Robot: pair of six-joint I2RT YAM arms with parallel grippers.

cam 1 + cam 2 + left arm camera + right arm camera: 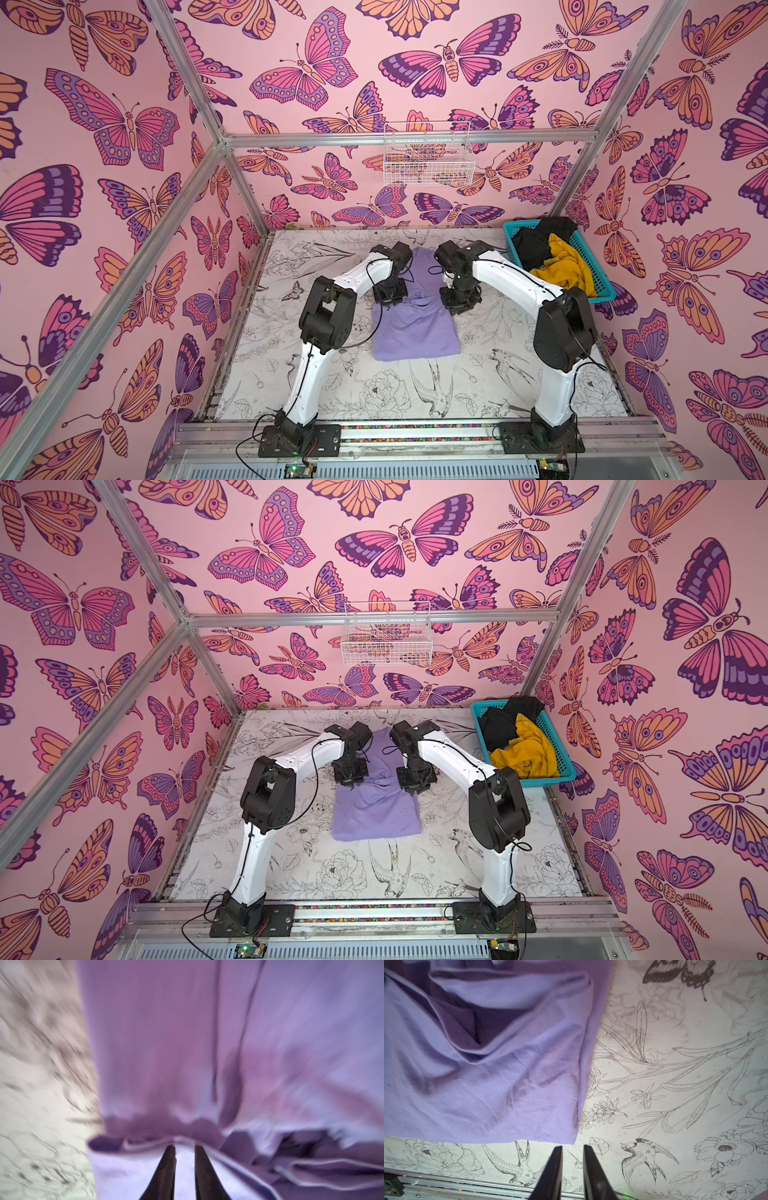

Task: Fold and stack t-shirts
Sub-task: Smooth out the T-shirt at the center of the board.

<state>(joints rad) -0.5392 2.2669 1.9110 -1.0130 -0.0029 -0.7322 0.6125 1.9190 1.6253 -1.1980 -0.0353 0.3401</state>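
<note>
— While the lavender t-shirt lies half folded mid-table, how far along are you?
— One started, none stacked. The mustard-yellow t-shirt and black t-shirt sit in the teal basket. My left gripper and right gripper are slightly parted and empty.

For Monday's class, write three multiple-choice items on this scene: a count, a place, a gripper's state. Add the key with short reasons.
1. How many t-shirts lie on the table? A) one B) two C) three
2. Where are the yellow t-shirt and the black t-shirt? A) on the table B) in the teal basket C) in the wire basket on the wall
3. The right gripper is: A) shut on a shirt B) open, holding nothing C) shut on the basket rim

Key: 1 A, only the lavender t-shirt is there; 2 B, both are heaped inside it; 3 B, bare table shows between its fingers.
</note>
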